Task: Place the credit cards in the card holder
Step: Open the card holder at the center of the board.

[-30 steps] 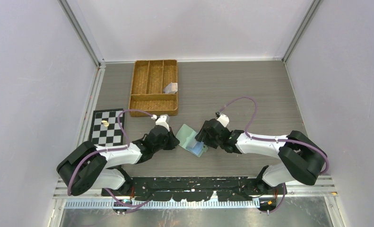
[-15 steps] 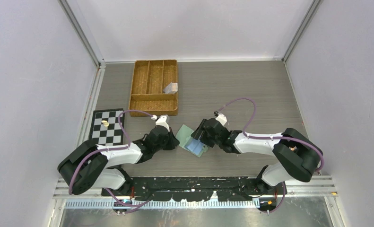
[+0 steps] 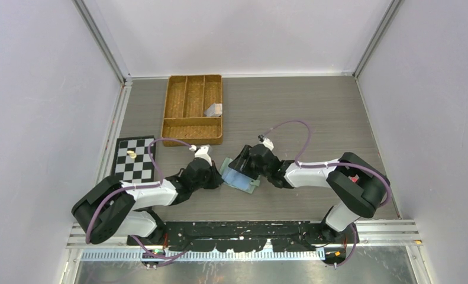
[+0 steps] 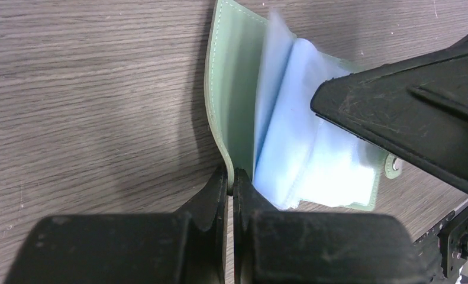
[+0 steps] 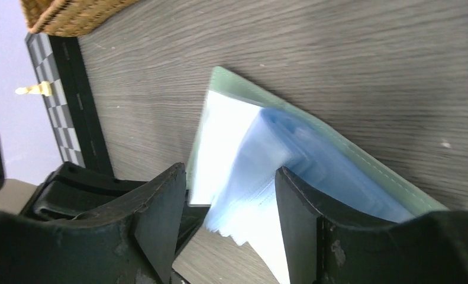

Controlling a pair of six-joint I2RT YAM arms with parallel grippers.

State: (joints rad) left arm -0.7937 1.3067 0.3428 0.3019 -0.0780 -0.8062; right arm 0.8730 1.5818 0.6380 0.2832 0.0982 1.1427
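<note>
Pinning holder [image 4: 234,77] at 5 o'clock of tray [image 3: 166,106]: left gripper [image 4: 231,176] clamped on cover edge, right gripper [image 5: 228,177] jaws apart astride sleeves [image 4: 296,136]. Sleeves look floppy and slick; grip the stiffer cover.

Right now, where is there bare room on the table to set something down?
Free: the wide far stretch of table right of the tray. Crowded: around the wallet, hemmed in by the left gripper and right gripper.
</note>
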